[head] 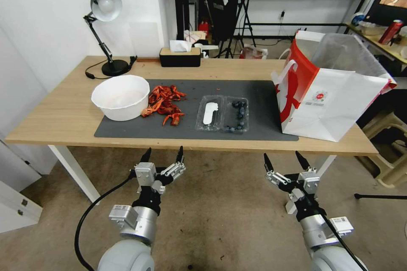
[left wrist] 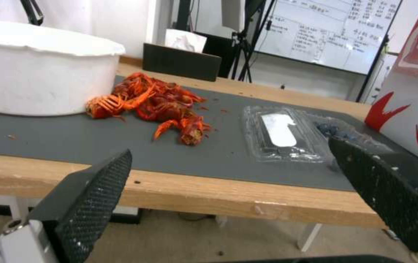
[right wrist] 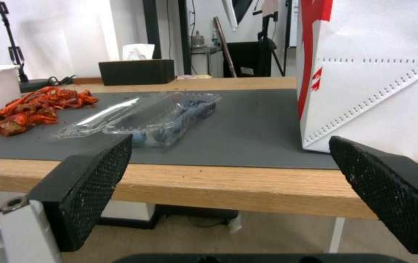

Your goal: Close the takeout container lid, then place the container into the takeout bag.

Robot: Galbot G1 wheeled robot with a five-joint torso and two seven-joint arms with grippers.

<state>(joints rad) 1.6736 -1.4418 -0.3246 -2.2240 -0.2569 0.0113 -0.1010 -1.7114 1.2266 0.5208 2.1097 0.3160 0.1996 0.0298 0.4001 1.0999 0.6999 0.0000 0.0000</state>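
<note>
Head view: container [head: 236, 114] lies open, lid [head: 209, 113] flat beside it, bag [head: 328, 93] gaping nearby. Your left gripper [head: 163, 155] and right gripper [head: 286, 161] hang short of the table, jaws wide, empty.

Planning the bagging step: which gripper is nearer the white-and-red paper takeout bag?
Right. The right gripper hangs below the table edge, near the takeout bag; the left gripper hangs farther left.

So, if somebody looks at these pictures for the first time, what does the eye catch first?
Probably the pile of bright red crayfish on the dark grey mat, beside the big white round bowl. Next, the tall white paper takeout bag with red sides at the table's right end, and the small clear plastic takeout container lying open mid-mat.
</note>
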